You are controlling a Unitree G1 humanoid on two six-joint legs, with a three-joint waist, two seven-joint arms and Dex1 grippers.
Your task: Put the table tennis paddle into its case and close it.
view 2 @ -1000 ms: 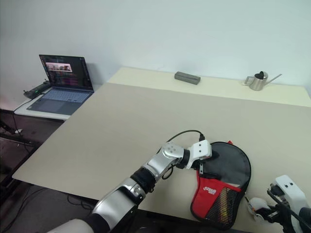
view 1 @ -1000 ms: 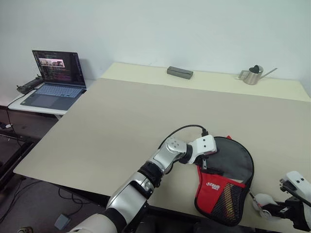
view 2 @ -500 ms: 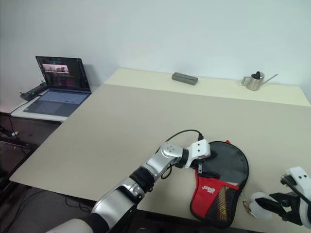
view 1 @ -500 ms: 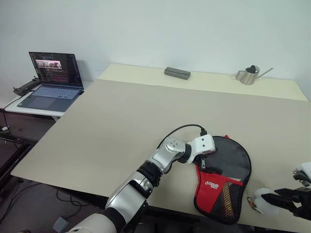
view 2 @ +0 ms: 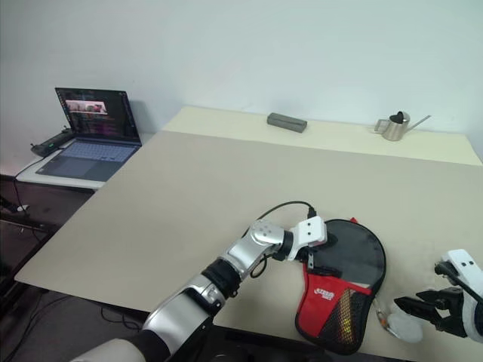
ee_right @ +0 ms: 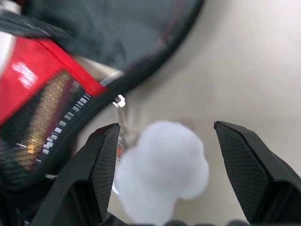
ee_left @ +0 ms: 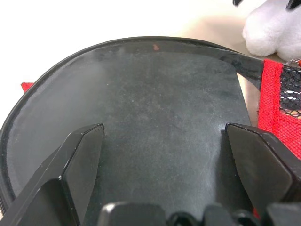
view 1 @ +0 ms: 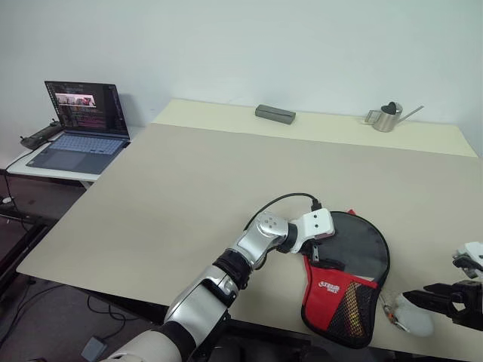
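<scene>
The case (view 1: pixel 347 283) lies flat near the table's front right edge, its black round part away from me and its red mesh-pocket part (view 2: pixel 332 305) toward me. My left gripper (ee_left: pixel 162 136) is open, its fingers (view 1: pixel 315 255) resting on the black round part. The white pom-pom pull (view 1: pixel 411 315) lies on the table just right of the case. My right gripper (ee_right: pixel 164 129) is open, with the pom-pom (ee_right: pixel 164 169) on the table below its fingers (view 2: pixel 411 305). The table tennis paddle shows in the case, its black face up.
On a low side table at the far left stands an open laptop (view 1: pixel 79 124). A grey box (view 1: pixel 275 113) and a small metal watering can (view 1: pixel 389 117) sit along the far edge of the beige table (view 1: pixel 189 188). The case lies close to the front edge.
My right gripper has opened and let go of the pom-pom, which now lies on the table. The left gripper stays put on the case.
</scene>
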